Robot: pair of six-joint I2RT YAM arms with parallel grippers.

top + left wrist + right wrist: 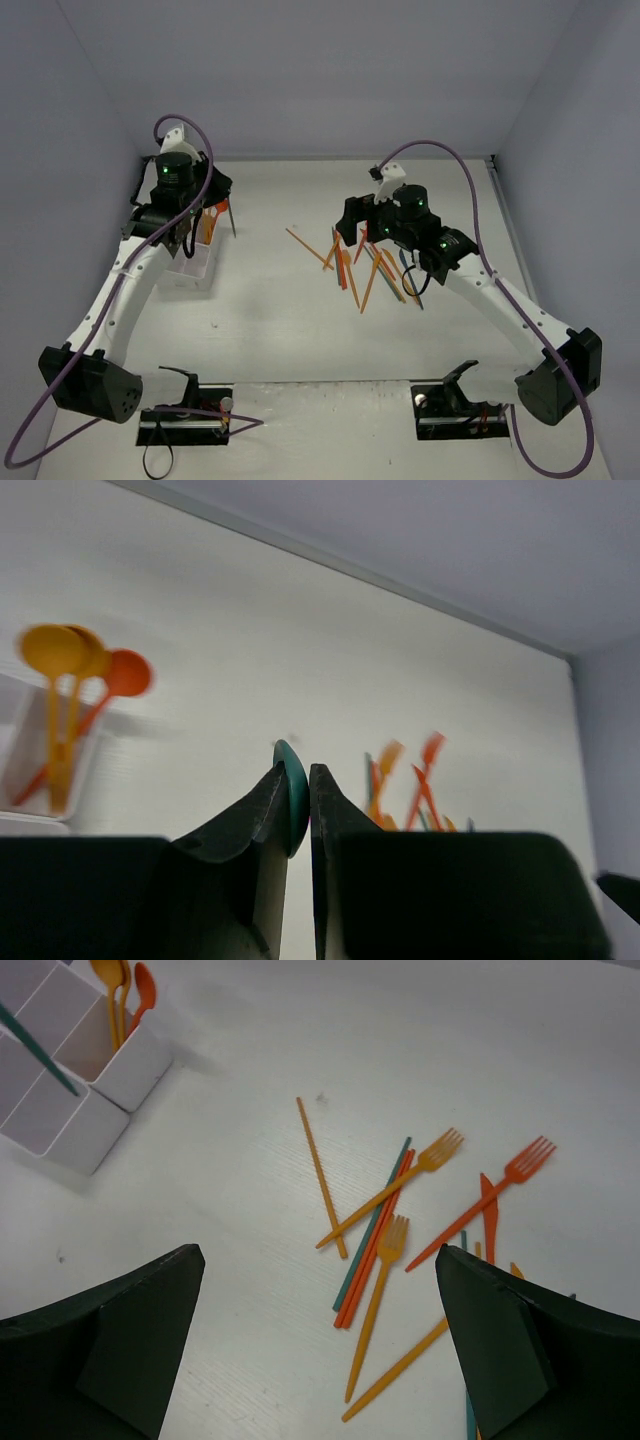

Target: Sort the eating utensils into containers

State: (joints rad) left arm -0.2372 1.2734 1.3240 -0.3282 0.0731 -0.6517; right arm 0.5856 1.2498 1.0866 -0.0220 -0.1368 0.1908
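Loose utensils [398,1228] litter a white table [280,330] between grey walls [320,80]

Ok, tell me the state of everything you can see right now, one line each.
left gripper, shut on the teal utensil
teal utensil, pinched between the left jaws
right gripper, open, holding nothing, above the loose utensils
loose utensils, lying flat on the table, some overlapping
spoons, standing in one compartment of the white box
white box, upright on the table
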